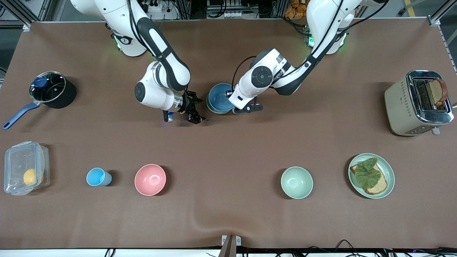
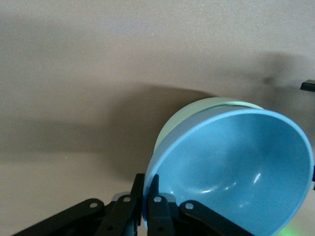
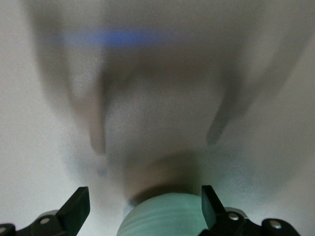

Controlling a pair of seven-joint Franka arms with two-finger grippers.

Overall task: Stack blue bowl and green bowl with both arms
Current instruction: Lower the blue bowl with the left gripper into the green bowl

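The blue bowl (image 1: 218,97) is held over the green bowl (image 1: 210,109) at the table's middle, between the arms. My left gripper (image 1: 232,105) is shut on the blue bowl's rim. In the left wrist view its fingers (image 2: 153,199) pinch the rim of the blue bowl (image 2: 236,167), with the green bowl (image 2: 197,110) under it. My right gripper (image 1: 194,109) is open, close beside the bowls toward the right arm's end. In the right wrist view, the green bowl's outer wall (image 3: 162,216) shows between the spread fingers of the right gripper (image 3: 143,206).
Nearer the front camera stand a light-blue cup (image 1: 97,177), a pink bowl (image 1: 150,179), a mint bowl (image 1: 296,182) and a plate with toast (image 1: 387,167). A lidded pot (image 1: 51,89) and a plastic box (image 1: 25,171) are at the right arm's end. A toaster (image 1: 417,101) is at the left arm's end.
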